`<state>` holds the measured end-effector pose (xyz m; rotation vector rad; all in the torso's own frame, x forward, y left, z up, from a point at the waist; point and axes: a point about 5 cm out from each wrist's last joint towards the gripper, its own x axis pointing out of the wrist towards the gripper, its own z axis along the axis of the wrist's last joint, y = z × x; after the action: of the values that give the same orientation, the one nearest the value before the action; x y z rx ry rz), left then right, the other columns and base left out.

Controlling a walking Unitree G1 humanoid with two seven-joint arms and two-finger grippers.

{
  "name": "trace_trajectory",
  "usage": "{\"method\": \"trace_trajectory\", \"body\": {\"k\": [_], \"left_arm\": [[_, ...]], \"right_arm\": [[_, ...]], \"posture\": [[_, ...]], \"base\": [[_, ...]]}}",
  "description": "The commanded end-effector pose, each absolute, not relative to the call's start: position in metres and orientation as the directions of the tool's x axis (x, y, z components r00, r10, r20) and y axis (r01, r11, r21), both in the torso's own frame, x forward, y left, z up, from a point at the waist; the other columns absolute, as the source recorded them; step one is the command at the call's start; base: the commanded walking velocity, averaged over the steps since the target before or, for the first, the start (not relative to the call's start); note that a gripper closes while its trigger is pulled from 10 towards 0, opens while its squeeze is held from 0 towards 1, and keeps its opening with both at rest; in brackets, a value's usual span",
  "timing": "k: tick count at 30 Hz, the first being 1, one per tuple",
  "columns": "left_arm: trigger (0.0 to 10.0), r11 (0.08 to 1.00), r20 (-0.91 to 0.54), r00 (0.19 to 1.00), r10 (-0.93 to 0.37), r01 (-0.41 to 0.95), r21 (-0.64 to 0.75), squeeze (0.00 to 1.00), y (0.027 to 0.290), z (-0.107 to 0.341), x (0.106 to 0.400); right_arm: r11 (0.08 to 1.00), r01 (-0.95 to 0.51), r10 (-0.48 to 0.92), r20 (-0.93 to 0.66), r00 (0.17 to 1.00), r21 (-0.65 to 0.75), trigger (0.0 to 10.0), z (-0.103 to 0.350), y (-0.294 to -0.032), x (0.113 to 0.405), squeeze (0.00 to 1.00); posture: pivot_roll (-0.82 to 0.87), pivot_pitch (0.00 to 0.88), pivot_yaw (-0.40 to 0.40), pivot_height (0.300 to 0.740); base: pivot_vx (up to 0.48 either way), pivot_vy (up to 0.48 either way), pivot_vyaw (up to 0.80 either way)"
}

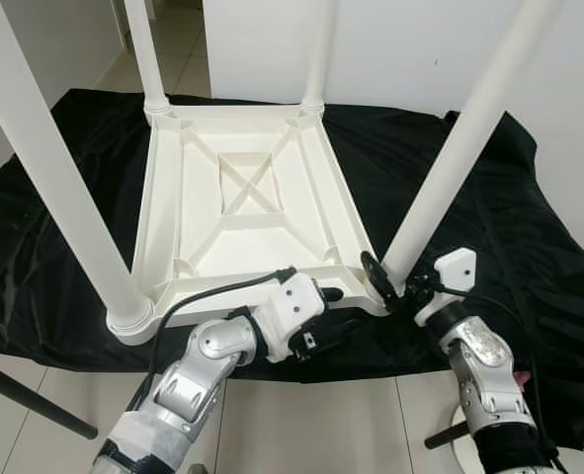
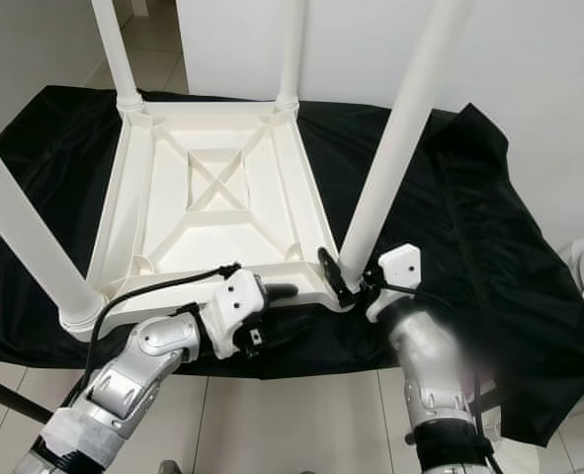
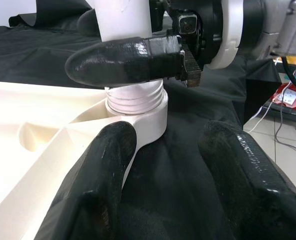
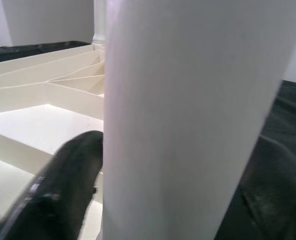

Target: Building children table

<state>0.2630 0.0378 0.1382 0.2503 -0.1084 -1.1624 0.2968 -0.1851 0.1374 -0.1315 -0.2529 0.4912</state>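
A white children's table (image 1: 242, 197) lies upside down on a black cloth, its legs pointing up. My right gripper (image 1: 390, 281) is shut on the near-right leg (image 1: 450, 168) just above its base, one black finger (image 4: 62, 185) pressed to the leg's side. The leg's threaded end (image 3: 135, 100) sits in the corner socket. My left gripper (image 1: 323, 318) is open at the table's near rim beside that corner, one finger above the rim and one out over the black cloth. The near-left leg (image 1: 54, 188) and both far legs (image 1: 145, 49) stand upright.
The black cloth (image 1: 489, 227) covers a low platform and hangs over its near edge. Tiled floor lies below, with a dark rod (image 1: 35, 405) at the lower left. A white wall stands behind. Cables and a red item (image 3: 288, 97) lie on the floor to the right.
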Motion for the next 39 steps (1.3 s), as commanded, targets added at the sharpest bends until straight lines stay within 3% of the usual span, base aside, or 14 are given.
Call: {"method": "trace_trajectory", "body": {"k": [1,2,3,13,14,15,16,17,21,22,29,33,39], "left_arm": [[10.0,0.301,-0.074,0.330,-0.941,0.917,0.262,0.00,0.035,0.138,0.258],[10.0,0.304,-0.075,0.333,-0.940,0.915,0.264,0.00,0.035,0.138,0.258],[10.0,0.307,-0.075,0.337,-0.938,0.914,0.265,0.00,0.035,0.139,0.258],[10.0,0.311,-0.081,0.343,-0.936,0.913,0.265,0.00,0.036,0.140,0.258],[10.0,0.310,-0.081,0.342,-0.936,0.913,0.265,0.00,0.036,0.140,0.258],[10.0,0.310,-0.081,0.342,-0.936,0.913,0.265,0.00,0.036,0.140,0.258],[10.0,0.309,-0.082,0.341,-0.937,0.913,0.265,0.00,0.036,0.140,0.258],[10.0,0.308,-0.082,0.339,-0.937,0.914,0.265,0.00,0.036,0.140,0.258],[10.0,0.306,-0.085,0.338,-0.937,0.915,0.265,0.00,0.035,0.140,0.258],[10.0,0.306,-0.085,0.339,-0.937,0.915,0.264,0.00,0.035,0.139,0.257],[10.0,0.306,-0.086,0.338,-0.937,0.916,0.260,0.00,0.034,0.139,0.257],[10.0,0.306,-0.085,0.337,-0.938,0.917,0.254,0.00,0.033,0.139,0.257],[10.0,0.309,-0.084,0.339,-0.937,0.916,0.255,0.00,0.033,0.139,0.257]], "right_arm": [[0.867,-0.464,0.493,0.181,0.851,-0.183,4.5,0.134,-0.186,0.298,0.00],[0.864,-0.467,0.498,0.175,0.849,-0.188,3.4,0.133,-0.186,0.299,0.00],[0.861,-0.473,0.503,0.167,0.848,-0.188,0.0,0.132,-0.186,0.299,0.00],[0.851,-0.498,0.520,0.143,0.842,-0.166,0.0,0.127,-0.186,0.300,0.00],[0.853,-0.499,0.519,0.140,0.843,-0.154,2.4,0.126,-0.185,0.299,0.00],[0.853,-0.499,0.519,0.140,0.843,-0.154,2.4,0.126,-0.185,0.299,0.00],[0.856,-0.497,0.515,0.139,0.846,-0.144,8.1,0.125,-0.185,0.298,0.00],[0.861,-0.493,0.508,0.145,0.849,-0.127,10.0,0.126,-0.183,0.297,0.00],[0.904,-0.415,0.426,0.140,0.894,-0.102,10.0,0.125,-0.181,0.298,0.00],[0.936,-0.335,0.346,0.124,0.930,-0.107,10.0,0.123,-0.181,0.299,0.00],[0.967,-0.250,0.255,0.118,0.960,-0.049,10.0,0.122,-0.175,0.295,0.00],[0.999,-0.013,0.010,0.062,0.998,0.046,10.0,0.116,-0.164,0.290,0.00],[0.969,0.221,-0.222,-0.002,0.975,0.113,10.0,0.111,-0.154,0.286,0.00]], "posture": [[-0.02,0.065,-0.051,0.740],[-0.01,0.065,-0.052,0.740],[-0.01,0.065,-0.052,0.740],[-0.01,0.064,-0.050,0.740],[-0.02,0.066,-0.048,0.740],[-0.02,0.066,-0.048,0.740],[-0.02,0.066,-0.048,0.740],[-0.02,0.067,-0.048,0.740],[-0.02,0.068,-0.049,0.740],[-0.03,0.070,-0.050,0.740],[-0.03,0.073,-0.048,0.740],[-0.04,0.078,-0.050,0.740],[-0.04,0.078,-0.054,0.740]], "base": [[0.000,0.000,0.00],[0.000,0.000,0.00],[0.000,0.000,0.00],[0.000,0.000,0.00],[0.000,0.000,0.00],[0.000,0.000,0.00],[0.000,0.000,0.00],[0.000,0.000,0.00],[0.000,0.000,0.00],[0.000,0.000,0.00],[0.000,0.000,0.00],[0.000,0.000,0.00],[0.000,0.000,0.00]]}}
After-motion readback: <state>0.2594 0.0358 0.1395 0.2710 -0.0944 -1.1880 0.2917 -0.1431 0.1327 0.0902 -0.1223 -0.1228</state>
